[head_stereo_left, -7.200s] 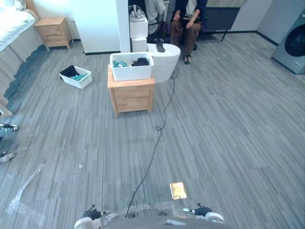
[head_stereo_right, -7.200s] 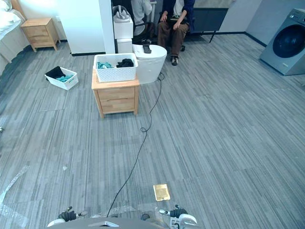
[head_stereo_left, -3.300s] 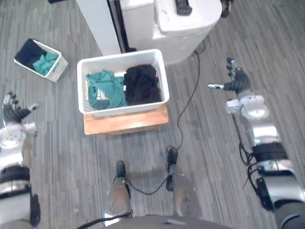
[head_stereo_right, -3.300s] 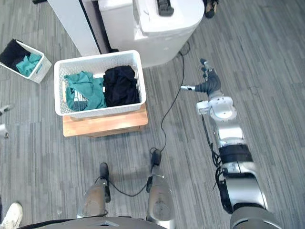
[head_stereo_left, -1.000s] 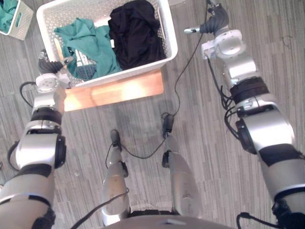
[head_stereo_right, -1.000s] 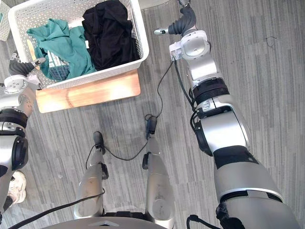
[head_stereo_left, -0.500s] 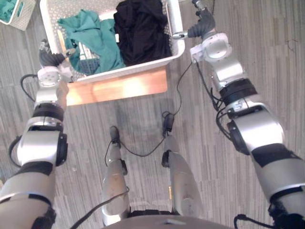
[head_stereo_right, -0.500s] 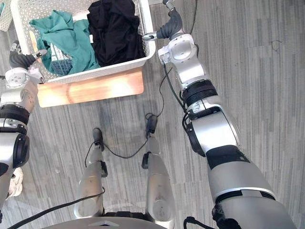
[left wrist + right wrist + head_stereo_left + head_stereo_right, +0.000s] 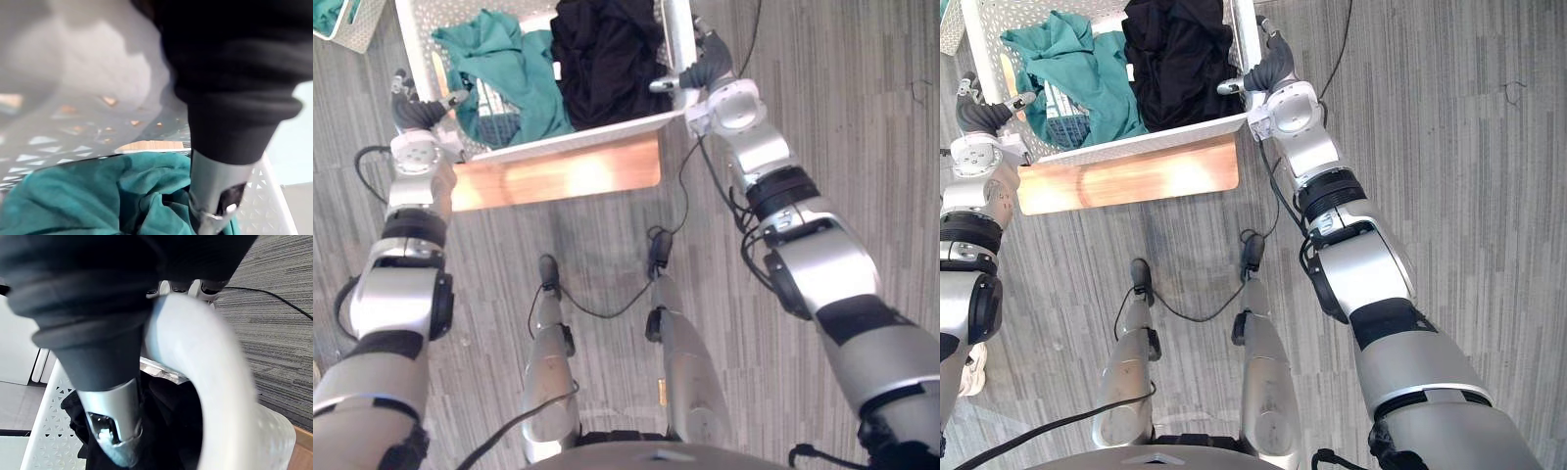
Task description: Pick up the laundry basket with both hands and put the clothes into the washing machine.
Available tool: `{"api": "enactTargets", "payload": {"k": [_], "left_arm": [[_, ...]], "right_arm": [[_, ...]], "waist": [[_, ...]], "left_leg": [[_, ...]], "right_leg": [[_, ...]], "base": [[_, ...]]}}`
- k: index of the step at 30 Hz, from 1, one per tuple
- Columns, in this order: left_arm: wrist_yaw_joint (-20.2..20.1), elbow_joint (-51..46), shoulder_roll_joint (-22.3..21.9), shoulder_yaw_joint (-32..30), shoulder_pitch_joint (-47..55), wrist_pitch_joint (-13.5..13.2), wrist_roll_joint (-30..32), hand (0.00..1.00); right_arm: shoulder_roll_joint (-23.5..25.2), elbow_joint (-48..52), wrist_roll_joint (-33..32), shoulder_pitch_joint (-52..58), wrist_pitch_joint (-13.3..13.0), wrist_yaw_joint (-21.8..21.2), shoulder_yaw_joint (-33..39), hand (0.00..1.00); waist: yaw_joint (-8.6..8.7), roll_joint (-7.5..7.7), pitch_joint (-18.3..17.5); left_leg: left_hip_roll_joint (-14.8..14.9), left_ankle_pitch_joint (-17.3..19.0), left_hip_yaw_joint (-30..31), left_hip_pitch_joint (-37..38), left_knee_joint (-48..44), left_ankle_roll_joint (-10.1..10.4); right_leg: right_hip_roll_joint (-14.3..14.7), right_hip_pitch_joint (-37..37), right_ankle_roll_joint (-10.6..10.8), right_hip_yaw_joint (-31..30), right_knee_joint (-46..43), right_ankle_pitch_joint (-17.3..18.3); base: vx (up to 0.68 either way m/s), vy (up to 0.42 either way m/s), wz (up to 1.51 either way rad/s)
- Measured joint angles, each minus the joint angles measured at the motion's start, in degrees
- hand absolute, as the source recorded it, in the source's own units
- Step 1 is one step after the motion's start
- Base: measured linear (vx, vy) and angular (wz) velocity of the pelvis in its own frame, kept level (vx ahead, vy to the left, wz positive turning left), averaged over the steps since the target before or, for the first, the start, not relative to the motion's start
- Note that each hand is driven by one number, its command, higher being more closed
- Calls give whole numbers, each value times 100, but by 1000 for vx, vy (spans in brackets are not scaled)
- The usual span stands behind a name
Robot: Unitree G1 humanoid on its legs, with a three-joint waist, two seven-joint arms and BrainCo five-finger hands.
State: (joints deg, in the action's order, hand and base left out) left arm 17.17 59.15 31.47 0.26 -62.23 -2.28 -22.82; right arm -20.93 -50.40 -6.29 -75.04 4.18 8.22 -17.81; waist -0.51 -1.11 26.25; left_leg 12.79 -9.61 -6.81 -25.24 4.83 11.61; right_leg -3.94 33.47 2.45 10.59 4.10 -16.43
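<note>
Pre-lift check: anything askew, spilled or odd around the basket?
Nothing spilled or damaged. The teal cloth and black cloth lie inside the basket, which sits on the stand with its right end seemingly a little past the stand's edge. The left hand and right hand are at its two ends.

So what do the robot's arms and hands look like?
The left arm and right arm are silver-grey, made of rounded shells with black bands at the joints. The left hand and right hand each have a dark ribbed cover over the back and wrist. The thumb is a silver tube with a dark patch near its end.
</note>
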Motion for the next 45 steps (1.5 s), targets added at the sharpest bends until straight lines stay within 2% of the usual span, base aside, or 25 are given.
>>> {"api": "enactTargets", "payload": {"k": [1, 2, 3, 12, 24, 33, 37, 41, 45], "left_arm": [[1, -4, 0, 0, -3, -15, 0, 100], [1, -6, 0, 2, -7, -17, 1, 100], [1, -8, 0, 5, -11, -18, 1, 100], [9, -95, 10, 218, -31, -55, -12, 100], [-42, -88, 21, 454, -8, 182, -5, 100], [-177, 12, -102, 614, 92, 247, 66, 100], [-206, 18, -249, 651, 237, 372, 102, 100], [-245, -106, -349, 742, 517, 482, 175, 100], [-246, -1114, -221, 767, 1264, 501, 224, 100]], "right_arm": [[0, -3, -1, 0, -5, -4, 6, 0], [-1, -7, -4, 0, -6, -7, 7, 0], [-1, -9, -5, 0, -6, -8, 7, 100], [-33, -8, 0, 0, -7, -58, -134, 100], [-51, 4, -9, 52, -3, 61, -357, 100], [-52, 29, -248, 404, -9, 67, -327, 100], [-48, 31, -356, 719, -3, 61, -320, 100], [-41, 397, -554, 1328, 99, 56, -221, 100], [-63, 1020, -697, 2032, 197, 53, -111, 100]], "waist": [[9, 0, 0], [13, 0, 0], [15, 0, 0], [9, 0, 0], [-31, 0, 0], [-37, 0, 0], [-34, 0, 0], [-34, 0, 0], [-19, -2, 2]], "left_leg": [[0, -6, 18, -13, 0, -3], [0, -8, 27, -18, 0, -4], [0, -10, 30, -21, 0, -5], [0, -25, 73, -50, 0, -9], [-1, -37, 84, 18, -32, -7], [-6, -41, 97, 191, -35, -12], [-18, -40, 97, 372, -35, -13], [-25, -30, 95, 602, -36, -25], [-54, -18, 97, 859, -38, -32]], "right_leg": [[-2, 2, 1, 16, 1, 1], [-2, 2, 2, 25, 1, 2], [-3, 1, 4, 30, 1, 3], [-12, 1, 5, 74, -1, 4], [-13, -72, -9, 87, -11, -7], [-22, -240, -18, 97, -51, 6], [-54, -351, -40, 99, -222, 109], [-110, -374, -66, 92, -675, 371], [-179, -492, -78, 98, -997, 569]], "base": [[-27, 57, 5], [-27, 58, 4], [-27, 60, 3], [-29, 65, 2], [-25, 62, 0], [-24, 64, 1], [-27, 62, 1], [-32, 39, 1], [-10, 6, 1]]}}
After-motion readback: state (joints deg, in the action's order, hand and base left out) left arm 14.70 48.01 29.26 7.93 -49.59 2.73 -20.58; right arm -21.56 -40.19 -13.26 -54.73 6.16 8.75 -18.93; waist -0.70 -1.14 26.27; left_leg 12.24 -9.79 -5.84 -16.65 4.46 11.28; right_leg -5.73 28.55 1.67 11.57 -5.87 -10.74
